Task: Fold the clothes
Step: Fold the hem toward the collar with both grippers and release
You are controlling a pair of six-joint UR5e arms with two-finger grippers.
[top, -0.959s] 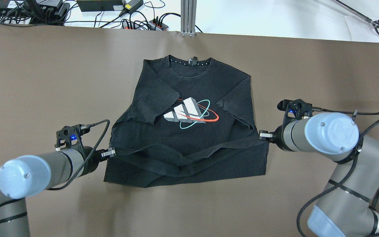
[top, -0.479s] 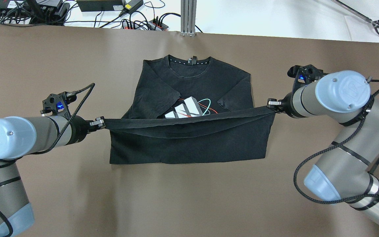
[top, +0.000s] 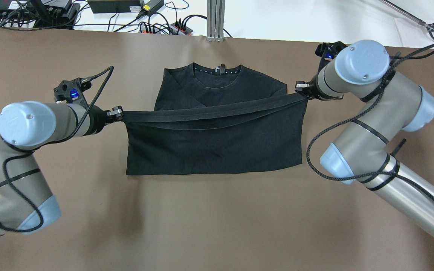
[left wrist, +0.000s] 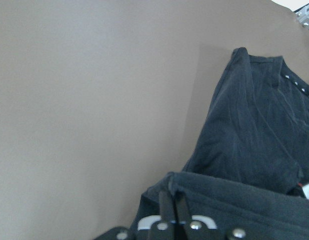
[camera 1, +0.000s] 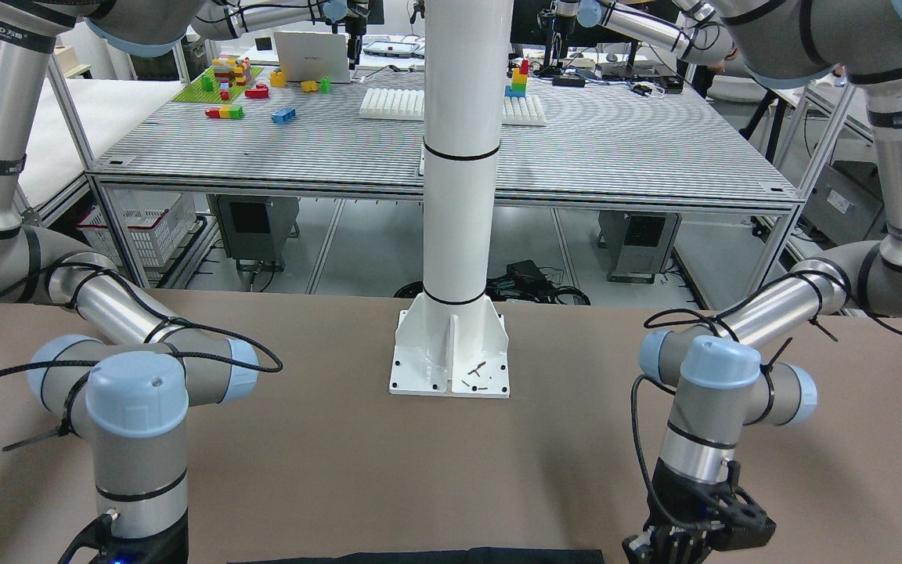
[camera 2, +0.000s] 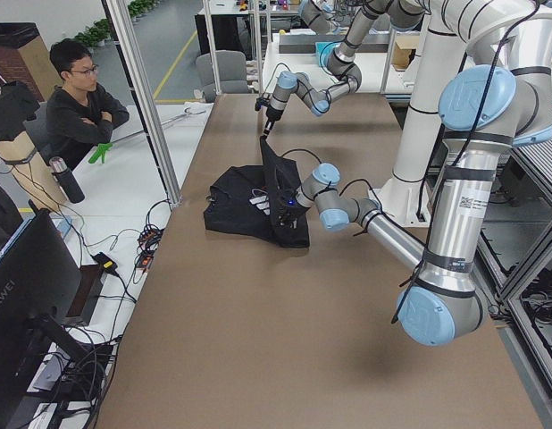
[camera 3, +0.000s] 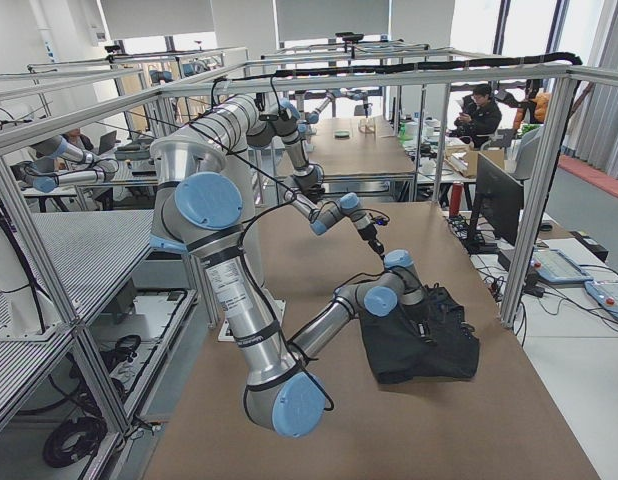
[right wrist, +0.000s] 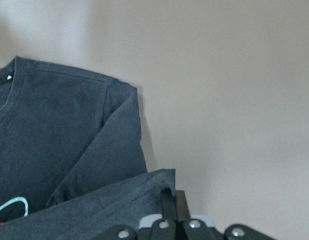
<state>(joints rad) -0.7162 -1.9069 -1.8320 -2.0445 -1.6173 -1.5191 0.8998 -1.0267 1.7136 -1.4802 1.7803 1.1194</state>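
Left hand [top: 120, 112] pinched shut on one hem corner of black T-shirt [top: 217, 146], right hand [top: 299, 87] likewise on other corner. Hem taut between hands, lifted off table [top: 217, 226] so lower half folds flat (judged: fewer wrinkles). Collar just beyond hands.

garment [top: 213, 146]: plain matt black, stretched from the left jaws to the right jaws
collar band [top: 217, 70]: black, with a row of small white marks, beyond both pairs of jaws
print [right wrist: 8, 209]: a teal curve with a little red, to the left of the right jaws
table [top: 217, 226]: even brown, without pattern, around the jaws
left gripper [top: 118, 112]: black, silver tips
right gripper [top: 300, 87]: black, silver tips
left arm [top: 25, 124]: grey, pale blue caps
right arm [top: 364, 64]: grey, pale blue caps
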